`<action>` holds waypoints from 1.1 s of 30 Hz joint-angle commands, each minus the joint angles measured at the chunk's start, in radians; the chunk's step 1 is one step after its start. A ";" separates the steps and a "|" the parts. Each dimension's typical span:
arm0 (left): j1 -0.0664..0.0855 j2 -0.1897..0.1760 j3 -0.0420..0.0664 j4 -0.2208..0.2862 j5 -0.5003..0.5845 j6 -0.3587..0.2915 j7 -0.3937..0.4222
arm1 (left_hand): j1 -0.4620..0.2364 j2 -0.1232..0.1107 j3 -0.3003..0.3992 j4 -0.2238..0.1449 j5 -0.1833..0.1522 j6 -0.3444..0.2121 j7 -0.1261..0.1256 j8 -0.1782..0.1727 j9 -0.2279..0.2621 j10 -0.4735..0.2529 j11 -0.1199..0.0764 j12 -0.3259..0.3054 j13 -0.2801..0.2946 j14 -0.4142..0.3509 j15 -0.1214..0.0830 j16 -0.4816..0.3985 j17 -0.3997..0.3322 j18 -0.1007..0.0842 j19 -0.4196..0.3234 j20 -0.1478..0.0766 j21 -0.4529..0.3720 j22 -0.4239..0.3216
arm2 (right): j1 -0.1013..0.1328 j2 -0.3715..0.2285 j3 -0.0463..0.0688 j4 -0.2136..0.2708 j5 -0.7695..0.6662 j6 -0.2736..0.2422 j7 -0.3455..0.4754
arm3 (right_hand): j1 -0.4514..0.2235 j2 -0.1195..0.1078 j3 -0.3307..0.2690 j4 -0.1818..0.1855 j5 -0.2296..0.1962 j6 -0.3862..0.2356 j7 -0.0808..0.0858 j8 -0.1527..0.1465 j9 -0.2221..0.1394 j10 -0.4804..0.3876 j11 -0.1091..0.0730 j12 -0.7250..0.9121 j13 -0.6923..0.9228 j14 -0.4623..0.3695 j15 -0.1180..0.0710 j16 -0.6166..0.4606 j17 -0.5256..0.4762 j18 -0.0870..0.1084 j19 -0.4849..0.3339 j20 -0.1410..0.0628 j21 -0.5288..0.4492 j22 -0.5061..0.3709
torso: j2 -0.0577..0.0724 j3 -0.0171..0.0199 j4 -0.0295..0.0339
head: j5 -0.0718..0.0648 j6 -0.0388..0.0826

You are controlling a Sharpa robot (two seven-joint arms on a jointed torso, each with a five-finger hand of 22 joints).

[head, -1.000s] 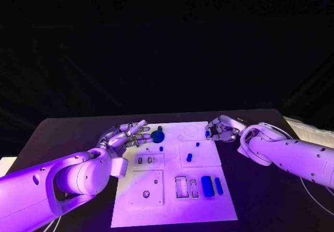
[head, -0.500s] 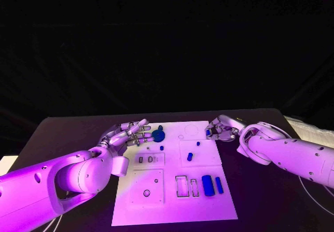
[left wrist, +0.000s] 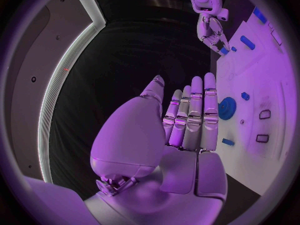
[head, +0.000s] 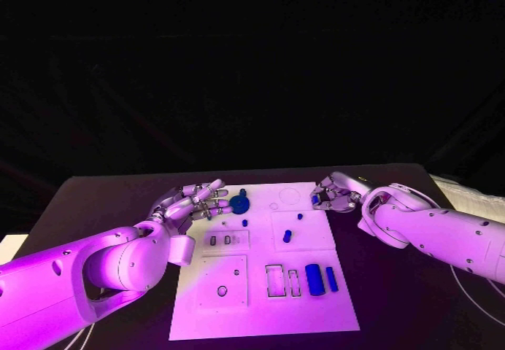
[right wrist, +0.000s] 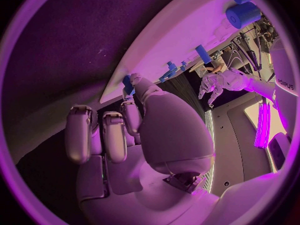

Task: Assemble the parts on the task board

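The left hand point(head: 195, 202) is lying over the far left corner of the task board point(head: 263, 310), its fingers point(left wrist: 195, 112) stretched out side by side and slightly apart, holding nothing. Its fingertips are reaching to just beside the round blue gear part point(head: 238, 205), which is sitting on the board's far left section; whether they are touching it cannot be told.

The right hand point(head: 335, 197) is hovering at the board's far right edge, its fingers curled in and pinching one small blue part point(head: 314, 199) between thumb and fingertip; the right wrist view is showing the same blue piece point(right wrist: 127, 83) at the fingertips, just at the board's rim.

Further out on the board, two small blue pegs point(head: 299, 216) are sitting in the middle right panel, one short and one longer point(head: 286, 235), and another small blue piece point(head: 244, 224) is lying just nearer than the gear. Two larger blue bars are lying side by side at the near right: a thick one point(head: 314, 280) and a thinner one point(head: 330, 280). Beside them two rectangular slots point(head: 274, 281) are standing open.

The black table point(head: 95, 204) is showing as broad bare margins left and right of the board, with the two arms crossing them.
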 commanded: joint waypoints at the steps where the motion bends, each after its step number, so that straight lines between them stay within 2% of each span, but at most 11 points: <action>1: 0.001 0.002 0.001 0.000 -0.003 0.019 0.004 | 0.008 0.001 0.000 -0.004 -0.001 -0.005 0.002 -0.005 -0.001 -0.008 0.001 -0.005 -0.002 -0.007 0.000 -0.006 0.001 0.007 0.001 0.002 -0.006 -0.002 | -0.002 -0.006 0.004 0.031 0.025 -0.031 -0.028 | 0.010 0.031 0.008 0.000 -0.006 0.022 -0.017 0.005 0.011 0.003 -0.011 0.001 -0.002 0.081 -0.008 0.002 0.163 -0.005 -0.002 -0.007 0.003 0.001 | -0.001 -0.0009 -0.0005 | 0.001 0.001; 5: 0.001 0.002 0.001 -0.005 -0.003 0.025 0.006 | 0.011 0.003 0.001 -0.008 -0.001 -0.006 0.002 -0.005 -0.001 -0.008 0.001 -0.005 -0.002 -0.007 0.000 -0.007 0.003 0.007 0.001 0.002 -0.007 -0.002 | 0.003 -0.020 0.015 0.091 0.074 -0.041 -0.058 | 0.010 0.040 0.018 -0.004 -0.007 0.022 -0.018 0.006 0.012 0.003 -0.012 -0.002 -0.004 0.081 -0.009 0.001 0.160 -0.004 -0.003 -0.009 0.003 0.000 | -0.002 -0.0012 -0.0009 | 0.002 0.004; 8: 0.001 -0.001 0.001 -0.017 -0.003 0.028 0.011 | 0.015 0.005 0.004 -0.012 -0.001 -0.006 0.002 -0.005 -0.001 -0.009 0.001 -0.006 -0.002 -0.008 0.000 -0.007 0.004 0.007 0.002 0.002 -0.007 -0.002 | 0.012 -0.029 0.019 0.147 0.092 -0.047 -0.095 | 0.006 0.040 0.019 -0.003 -0.009 0.021 -0.018 0.005 0.012 0.001 -0.012 -0.007 -0.008 0.080 -0.009 -0.001 0.156 -0.004 -0.005 -0.009 0.001 -0.004 | -0.004 -0.0030 -0.0025 | 0.000 0.006; 15: 0.000 -0.001 0.001 -0.055 -0.003 0.041 0.023 | 0.017 0.005 0.005 -0.013 -0.001 -0.006 0.002 -0.005 -0.001 -0.009 0.001 -0.006 -0.002 -0.008 0.000 -0.008 0.005 0.007 0.002 0.002 -0.008 -0.002 | 0.027 -0.007 0.022 0.243 0.050 -0.071 -0.189 | 0.003 0.040 0.021 -0.006 -0.008 0.020 -0.018 0.005 0.013 0.000 -0.012 -0.009 -0.009 0.079 -0.009 -0.003 0.151 -0.003 -0.007 -0.010 -0.001 -0.009 | -0.016 -0.0100 0.0000 | 0.005 -0.006; 17: 0.000 -0.001 0.001 -0.063 -0.003 0.045 0.026 | 0.017 0.006 0.005 -0.014 -0.001 -0.006 0.002 -0.005 -0.001 -0.009 0.001 -0.006 -0.002 -0.008 0.000 -0.008 0.005 0.007 0.002 0.002 -0.008 -0.002 | 0.025 0.007 0.022 0.264 0.024 -0.079 -0.205 | 0.002 0.039 0.022 -0.007 -0.005 0.021 -0.019 0.006 0.013 0.000 -0.012 -0.009 -0.009 0.079 -0.009 -0.003 0.152 -0.003 -0.007 -0.010 -0.001 -0.008 | -0.018 -0.0126 0.0022 | 0.005 -0.011; 20: 0.000 -0.004 0.001 -0.078 -0.003 0.048 0.029 | 0.018 0.006 0.006 -0.014 -0.001 -0.006 0.002 -0.005 -0.001 -0.008 0.001 -0.006 -0.002 -0.008 0.000 -0.008 0.006 0.007 0.002 0.002 -0.008 -0.002 | 0.015 0.038 0.022 0.299 -0.028 -0.086 -0.238 | -0.002 0.037 0.026 -0.011 0.003 0.022 -0.019 0.007 0.014 0.001 -0.013 -0.010 -0.009 0.079 -0.010 -0.004 0.151 -0.002 -0.008 -0.011 -0.002 -0.011 | -0.021 -0.0154 0.0058 | 0.014 -0.018; 23: 0.001 -0.006 0.001 -0.087 -0.003 0.049 0.030 | 0.018 0.007 0.006 -0.015 -0.001 -0.006 0.002 -0.005 -0.001 -0.008 0.001 -0.006 -0.002 -0.008 0.000 -0.008 0.006 0.007 0.002 0.002 -0.008 -0.002 | 0.007 0.068 0.021 0.315 -0.072 -0.076 -0.271 | -0.003 0.037 0.028 -0.014 0.007 0.022 -0.019 0.007 0.014 0.001 -0.013 -0.011 -0.009 0.079 -0.010 -0.005 0.150 -0.002 -0.010 -0.011 -0.004 -0.014 | -0.022 -0.0183 0.0077 | 0.020 -0.023; 25: 0.001 -0.008 0.001 -0.091 -0.003 0.050 0.032 | 0.018 0.007 0.006 -0.015 -0.001 -0.006 0.002 -0.005 -0.001 -0.008 0.001 -0.006 -0.002 -0.008 0.000 -0.008 0.006 0.007 0.002 0.002 -0.008 -0.002 | 0.000 0.091 0.019 0.317 -0.097 -0.063 -0.294 | -0.004 0.037 0.028 -0.014 0.008 0.022 -0.019 0.007 0.014 0.002 -0.013 -0.011 -0.009 0.078 -0.010 -0.005 0.148 -0.001 -0.012 -0.011 -0.006 -0.018 | -0.022 -0.0190 0.0056 | 0.026 -0.026; 31: 0.001 -0.010 0.001 -0.098 -0.003 0.052 0.035 | 0.018 0.007 0.006 -0.015 -0.001 -0.006 0.002 -0.005 -0.001 -0.008 0.001 -0.006 -0.002 -0.008 0.000 -0.008 0.006 0.007 0.002 0.002 -0.008 -0.002 | -0.025 0.160 0.010 0.300 -0.159 -0.023 -0.352 | -0.012 0.036 0.029 -0.014 0.007 0.021 -0.019 0.007 0.014 0.001 -0.012 -0.014 -0.011 0.077 -0.010 -0.008 0.143 0.001 -0.017 -0.011 -0.011 -0.029 | -0.023 -0.0250 0.0084 | 0.033 -0.033; 33: 0.001 -0.010 0.001 -0.099 -0.003 0.052 0.036 | 0.018 0.007 0.006 -0.015 -0.001 -0.006 0.002 -0.005 -0.001 -0.008 0.001 -0.006 -0.002 -0.008 0.000 -0.008 0.006 0.007 0.002 0.002 -0.008 -0.002 | -0.035 0.183 0.008 0.292 -0.176 -0.015 -0.368 | -0.013 0.036 0.029 -0.013 0.007 0.021 -0.019 0.007 0.014 0.001 -0.012 -0.014 -0.011 0.077 -0.010 -0.009 0.141 0.002 -0.019 -0.011 -0.012 -0.032 | -0.023 -0.0230 0.0084 | 0.038 -0.036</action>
